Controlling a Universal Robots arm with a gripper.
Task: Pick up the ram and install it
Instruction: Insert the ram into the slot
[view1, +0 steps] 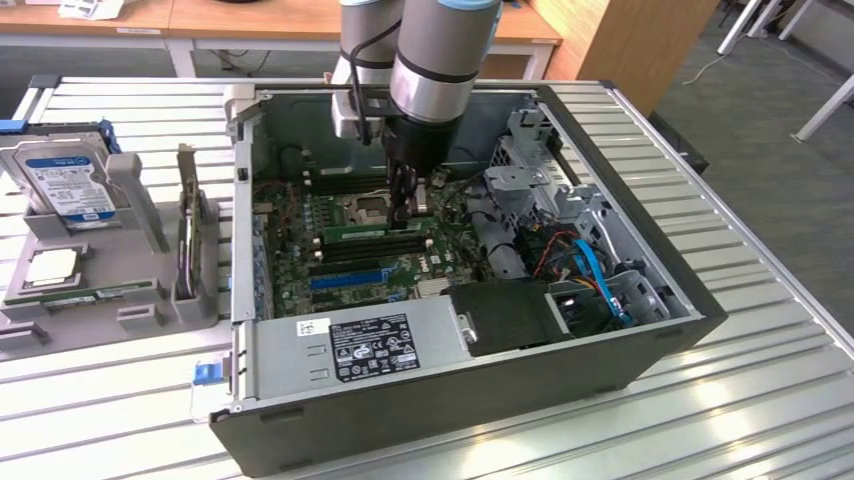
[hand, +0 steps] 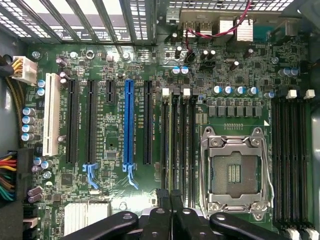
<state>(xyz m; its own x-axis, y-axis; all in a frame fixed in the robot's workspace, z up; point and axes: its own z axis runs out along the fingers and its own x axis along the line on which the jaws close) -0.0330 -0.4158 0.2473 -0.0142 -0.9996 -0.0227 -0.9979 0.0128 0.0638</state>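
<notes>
Closed gripper (hand: 171, 196) over ram (view1: 378, 231) (blue slot (hand: 129, 120) nearby); processor socket (hand: 235, 172) alongside.

Ram (view1: 378, 232) held above motherboard (view1: 350, 264), beside socket (view1: 370, 208), tool (view1: 411, 204) above, case (view1: 441, 400) on table (view1: 761, 400)
</notes>
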